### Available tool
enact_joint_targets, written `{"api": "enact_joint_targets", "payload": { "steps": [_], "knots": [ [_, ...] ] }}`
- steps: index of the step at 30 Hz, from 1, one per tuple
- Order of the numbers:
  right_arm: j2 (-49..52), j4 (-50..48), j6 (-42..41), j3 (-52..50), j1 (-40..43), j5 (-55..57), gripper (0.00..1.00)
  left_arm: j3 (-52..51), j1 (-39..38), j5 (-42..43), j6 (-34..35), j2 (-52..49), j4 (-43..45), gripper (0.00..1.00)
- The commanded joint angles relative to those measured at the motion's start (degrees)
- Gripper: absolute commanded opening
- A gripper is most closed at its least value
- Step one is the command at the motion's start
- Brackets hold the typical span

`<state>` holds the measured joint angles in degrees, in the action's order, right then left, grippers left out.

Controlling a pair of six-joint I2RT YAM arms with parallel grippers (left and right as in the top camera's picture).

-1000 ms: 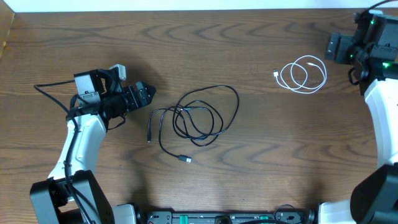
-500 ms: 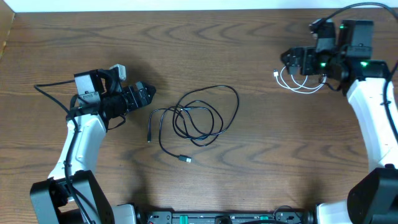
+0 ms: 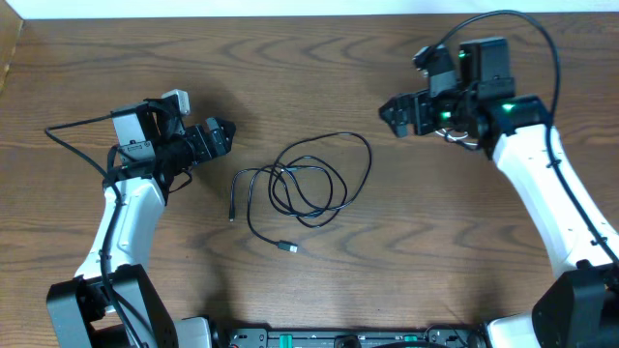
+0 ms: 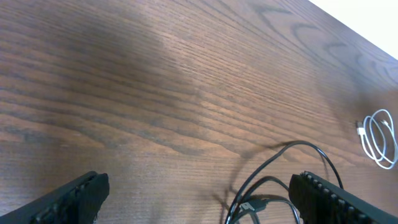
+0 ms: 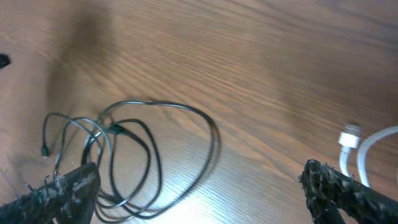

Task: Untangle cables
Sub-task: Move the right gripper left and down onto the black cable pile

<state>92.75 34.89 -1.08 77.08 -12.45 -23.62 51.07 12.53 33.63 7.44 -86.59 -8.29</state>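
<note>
- We find the two cables already well apart: the black cable [image 3: 281,175] lies mid-worktop [image 3: 319,58], and the white cable [image 4: 367,138] sits toward the far right, with bare wood between them.
- So, as we judge it, the cords are free of one another. What is left is the black one, which crosses over itself in several loose loops.
- The white one rests in a small tidy coil (from overhead it is mostly hidden under the right arm [image 3: 542,184], so we go by the wrist views). We think it needs little, if anything.
- The left tool [image 3: 225,137] has its jaws spread wide and grips nothing. It hovers just left of the black loops and points at them.
- The right tool [image 3: 391,114] is likewise fully spread and empty. It hangs over the wood between the two cords, nearer the white coil, and its camera looks toward the black tangle.
- Neither cord is touched, so we put the task at its middle: the cords are apart, and the black loops are not yet drawn open.
</note>
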Motion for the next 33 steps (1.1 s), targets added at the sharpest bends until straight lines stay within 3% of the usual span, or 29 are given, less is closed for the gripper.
{"api": "enact_joint_targets", "payload": {
  "steps": [1,5,8,11,14,16,18,33],
  "knots": [
    [0.26,-1.42,-1.29,-0.61,-2.86,-0.48,0.99,0.02,-0.09,-1.31,-0.31,-0.39,0.26,0.98],
    [0.28,-4.5,-3.26,-0.81,-6.05,-0.28,0.99,0.02,-0.09,0.15,1.88,-0.39,-3.39,0.98],
    [0.28,-6.47,-4.48,-0.81,-8.09,-0.09,0.9,0.02,-0.09,0.63,2.08,-0.39,-10.86,0.98],
    [0.63,-7.67,-6.62,-0.81,-9.81,2.47,0.84,0.04,-0.09,0.57,2.71,-0.39,-10.69,0.98],
    [1.9,-8.5,-7.74,-0.81,-11.32,3.76,0.71,0.04,-0.09,0.2,2.71,-0.39,-10.71,0.98],
    [3.13,-8.83,-7.91,-0.81,-12.2,3.76,0.57,0.04,-0.11,0.22,2.71,-0.39,-10.69,0.5],
    [4.55,-9.05,-7.89,-0.81,-12.96,3.76,0.01,0.04,-0.09,0.22,2.71,-0.39,-10.62,0.09],
    [14.93,-12.31,-7.91,-0.81,-15.58,3.48,0.01,0.04,-0.13,0.42,3.26,-0.39,-10.49,0.08]
  ]
}}
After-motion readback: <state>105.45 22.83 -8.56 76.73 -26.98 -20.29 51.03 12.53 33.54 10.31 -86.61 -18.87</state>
